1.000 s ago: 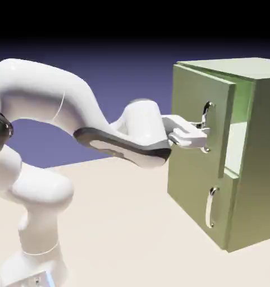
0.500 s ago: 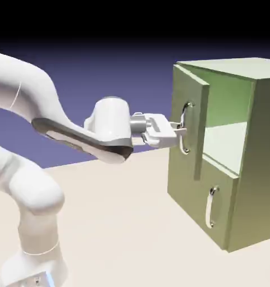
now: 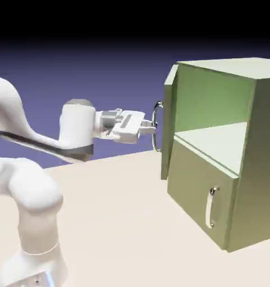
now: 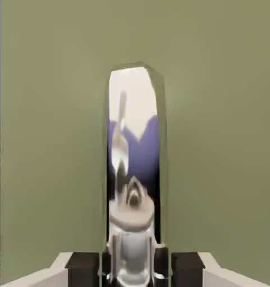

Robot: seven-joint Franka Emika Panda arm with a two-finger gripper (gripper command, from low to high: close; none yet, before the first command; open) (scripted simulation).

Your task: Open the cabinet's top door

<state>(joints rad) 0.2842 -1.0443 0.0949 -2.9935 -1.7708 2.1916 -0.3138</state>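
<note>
The olive-green cabinet (image 3: 255,146) stands at the exterior view's right. Its top door (image 3: 169,120) is swung wide out to the left, seen nearly edge-on, and the upper compartment lies open behind it. The door's long silver handle (image 3: 156,126) sticks out toward the arm. My gripper (image 3: 150,128) is shut on that handle, reaching in level from the left. In the hand view the shiny handle (image 4: 133,168) runs upright between my dark fingertips (image 4: 84,264), with the green door panel (image 4: 221,140) filling the rest.
The lower door (image 3: 201,196) stays closed, with its short silver handle (image 3: 210,207). The cabinet rests on the beige table (image 3: 126,224). The white arm (image 3: 24,185) rises at the lower left.
The gripper has pulled back to the left with the handle in it. The top door has swung from slightly ajar to wide open, and the shelf inside has come into sight.
</note>
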